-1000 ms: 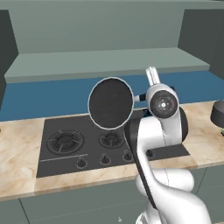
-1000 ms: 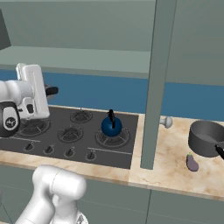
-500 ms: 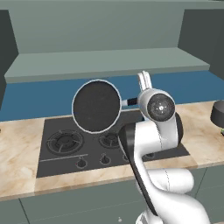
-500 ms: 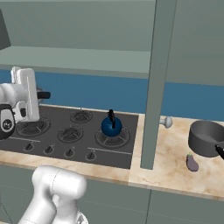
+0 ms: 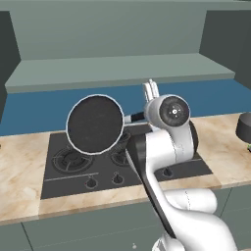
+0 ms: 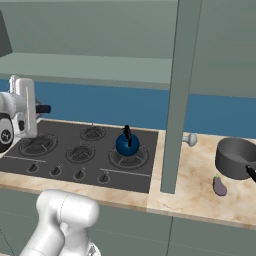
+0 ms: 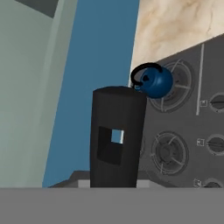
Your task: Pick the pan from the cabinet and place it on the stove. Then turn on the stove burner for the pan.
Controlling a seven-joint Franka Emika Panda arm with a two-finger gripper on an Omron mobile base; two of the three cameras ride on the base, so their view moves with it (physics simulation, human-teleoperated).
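Carrying the shallow round black pan with the thin pale rim (image 5: 94,124) by its dark handle (image 7: 116,140), the jaws are pinched tight on that handle, and the pan hangs nearly on edge in the air above the left end of the black rectangular gas cooktop (image 5: 73,177). Below it sits the large ringed left burner (image 5: 72,159), with the row of small knobs (image 5: 91,183) along the front edge. Judging from this, the main risk is the tilt: set down on edge, the pan could strike the grate with its rim, twist in the grip or slide off the burner toward the pale marble bench (image 5: 19,177). Swinging too far right could bump the round blue kettle (image 6: 128,143) on the right-hand burner.
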